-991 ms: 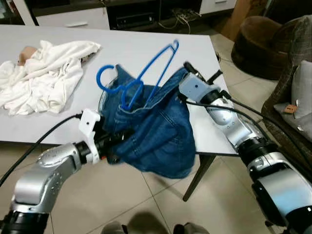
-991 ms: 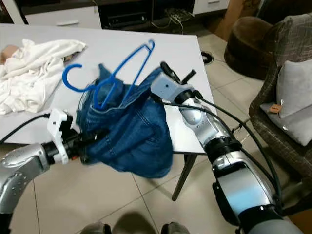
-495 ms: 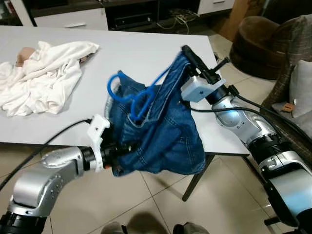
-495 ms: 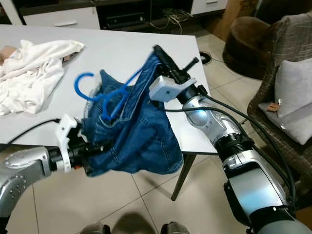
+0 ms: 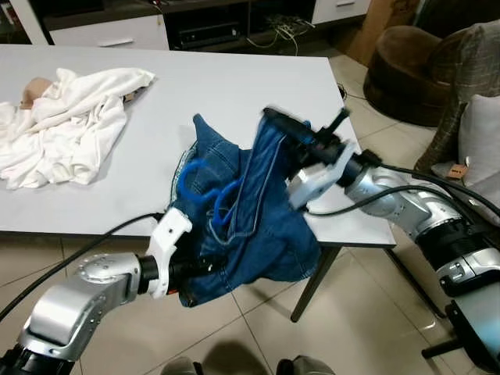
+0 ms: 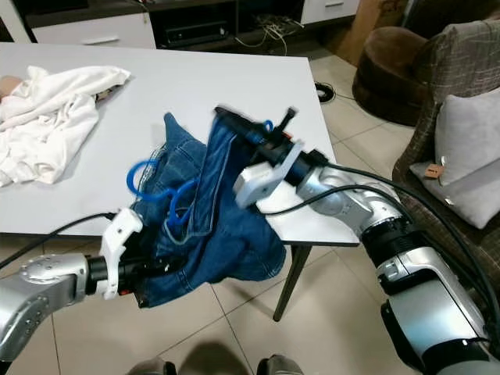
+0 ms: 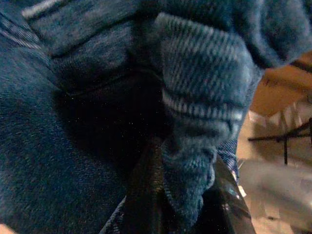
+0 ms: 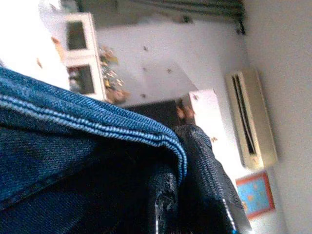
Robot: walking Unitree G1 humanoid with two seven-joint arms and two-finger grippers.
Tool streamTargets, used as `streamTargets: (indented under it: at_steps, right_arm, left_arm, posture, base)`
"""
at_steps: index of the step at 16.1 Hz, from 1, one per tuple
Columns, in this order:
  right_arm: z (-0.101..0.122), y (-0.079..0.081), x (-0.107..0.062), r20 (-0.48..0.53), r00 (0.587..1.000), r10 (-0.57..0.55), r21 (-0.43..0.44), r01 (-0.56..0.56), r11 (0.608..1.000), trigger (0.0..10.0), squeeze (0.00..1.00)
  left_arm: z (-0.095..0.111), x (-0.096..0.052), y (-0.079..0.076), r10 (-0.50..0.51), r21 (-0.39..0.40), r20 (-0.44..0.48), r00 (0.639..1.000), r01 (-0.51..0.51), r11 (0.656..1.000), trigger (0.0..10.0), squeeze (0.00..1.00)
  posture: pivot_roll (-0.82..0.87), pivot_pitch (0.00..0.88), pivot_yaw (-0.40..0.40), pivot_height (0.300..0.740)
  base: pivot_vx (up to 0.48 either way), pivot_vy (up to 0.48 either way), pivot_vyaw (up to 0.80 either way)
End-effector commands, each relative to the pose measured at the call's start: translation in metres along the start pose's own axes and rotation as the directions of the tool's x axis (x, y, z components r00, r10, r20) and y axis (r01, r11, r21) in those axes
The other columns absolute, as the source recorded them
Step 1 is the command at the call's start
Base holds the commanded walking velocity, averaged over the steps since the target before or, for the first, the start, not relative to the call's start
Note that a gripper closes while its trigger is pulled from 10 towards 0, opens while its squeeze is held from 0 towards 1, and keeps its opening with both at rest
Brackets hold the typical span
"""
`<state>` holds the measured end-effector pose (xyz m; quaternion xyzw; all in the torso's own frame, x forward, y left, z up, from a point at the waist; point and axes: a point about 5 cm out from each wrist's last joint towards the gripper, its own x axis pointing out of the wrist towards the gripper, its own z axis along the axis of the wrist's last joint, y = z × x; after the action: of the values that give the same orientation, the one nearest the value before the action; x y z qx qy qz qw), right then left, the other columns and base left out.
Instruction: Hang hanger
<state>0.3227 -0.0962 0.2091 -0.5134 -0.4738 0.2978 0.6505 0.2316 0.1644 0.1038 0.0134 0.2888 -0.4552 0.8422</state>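
Note:
A blue denim garment [image 5: 258,226] hangs between my two grippers over the front edge of the white table [image 5: 211,94]. A blue plastic hanger [image 5: 205,181] is tucked inside its waistband, its hook curling out at the left. My left gripper [image 5: 187,273] is shut on the garment's lower left hem, below table height. My right gripper [image 5: 285,125] is shut on the waistband at the upper right, holding it up. In the left wrist view denim [image 7: 195,141] is pinched between the fingers. In the right wrist view the waistband [image 8: 97,122] lies across the fingers.
A crumpled white cloth [image 5: 70,117] lies at the table's left. A brown round seat [image 5: 406,70] and an armchair with a grey cushion [image 5: 476,133] stand to the right. A dark TV unit [image 5: 211,23] is beyond the table. Tiled floor [image 5: 351,312] lies below.
The right gripper has swung the waistband higher and leftward, folding the denim over the hanger, whose shoulder is now hidden. The left gripper shifted slightly right and down with the hem.

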Motion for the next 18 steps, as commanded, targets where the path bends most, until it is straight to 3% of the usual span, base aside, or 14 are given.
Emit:
streamTargets:
  at_steps: [1,5,7,9,11,13,15,18]
  right_arm:
    - [0.01,-0.007,0.007,0.08,0.997,0.007,-0.024,-0.005,1.0,0.0,0.0]
    - [0.026,0.005,0.011,0.202,0.974,0.106,0.037,-0.116,0.993,0.0,0.0]
    - [0.033,0.007,0.013,0.234,0.966,0.112,0.063,-0.13,0.989,0.0,0.0]
    - [0.041,0.01,0.016,0.265,0.958,0.11,0.106,-0.143,0.984,0.0,0.0]
    - [0.047,0.011,0.016,0.292,0.949,0.117,0.153,-0.168,0.974,0.0,0.0]
    - [0.052,0.016,0.013,0.316,0.936,0.153,0.178,-0.217,0.96,0.0,0.0]
    - [0.054,0.022,0.01,0.325,0.926,0.192,0.182,-0.26,0.948,0.0,0.0]
    - [0.051,0.022,0.011,0.296,0.933,0.203,0.177,-0.263,0.948,0.0,0.0]
  left_arm:
    - [-0.016,0.003,0.001,0.007,-0.01,-0.093,0.996,-0.007,1.0,10.0,0.0]
    - [-0.006,0.013,0.006,0.031,0.098,-0.094,0.995,-0.022,0.995,10.0,0.0]
    - [0.0,0.017,0.008,0.051,0.108,-0.06,0.997,-0.044,0.993,10.0,0.0]
    - [0.018,0.021,0.017,0.138,0.142,0.042,0.99,-0.142,0.98,10.0,0.0]
    - [0.048,0.021,0.027,0.225,0.15,0.192,0.955,-0.256,0.955,10.0,0.0]
    - [0.073,0.019,0.03,0.254,0.122,0.307,0.917,-0.303,0.945,10.0,0.0]
    - [0.084,0.017,0.032,0.268,0.12,0.353,0.896,-0.328,0.937,10.0,0.0]
    - [0.084,0.019,0.033,0.283,0.12,0.36,0.889,-0.345,0.931,10.0,0.0]
  posture:
    - [-0.02,0.041,0.004,0.74]
    - [-0.02,0.037,0.005,0.74]
    - [-0.02,0.036,0.004,0.74]
    - [-0.01,0.033,0.006,0.74]
    - [-0.02,0.03,0.009,0.74]
    - [-0.02,0.029,0.008,0.74]
    - [-0.02,0.027,0.006,0.74]
    - [-0.02,0.029,0.005,0.74]
  base:
    - [0.0,0.0,0.0]
    - [0.0,0.0,0.0]
    - [0.0,0.0,0.0]
    - [0.0,0.0,0.0]
    - [0.0,0.0,0.0]
    - [0.0,0.0,0.0]
    - [0.0,0.0,0.0]
    - [0.0,0.0,0.0]
